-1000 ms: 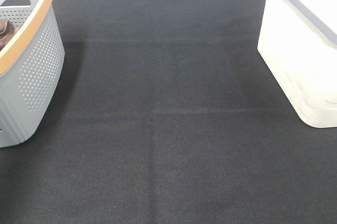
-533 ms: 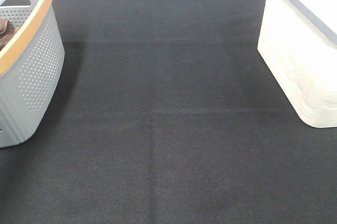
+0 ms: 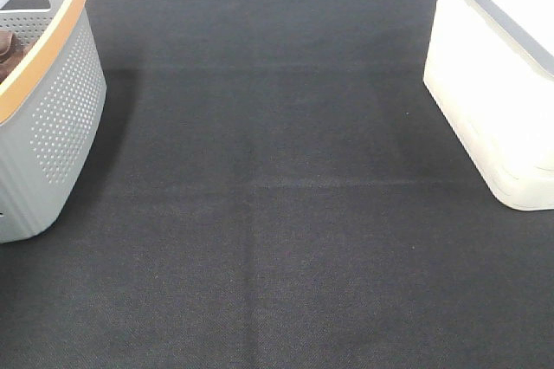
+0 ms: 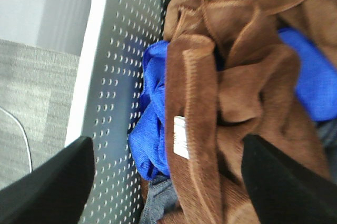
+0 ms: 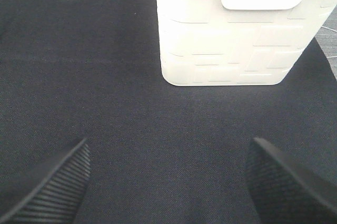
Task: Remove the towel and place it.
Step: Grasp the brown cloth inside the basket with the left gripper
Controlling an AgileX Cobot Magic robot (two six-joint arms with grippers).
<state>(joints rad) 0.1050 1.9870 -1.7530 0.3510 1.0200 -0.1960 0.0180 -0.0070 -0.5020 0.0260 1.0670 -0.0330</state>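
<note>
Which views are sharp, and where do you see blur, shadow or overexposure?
Exterior high: even light, bin nearly blown out, soft shadow beside the basket. Left wrist: towel slightly soft, end effector fingers out of focus. Right wrist: sharp, mat weave clear.

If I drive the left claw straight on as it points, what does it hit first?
Likely the brown towel, lying over a blue cloth in the grey basket; the left claw is open, depth unclear.

Ext cam high, L wrist near basket [image 4: 120, 77]
</note>
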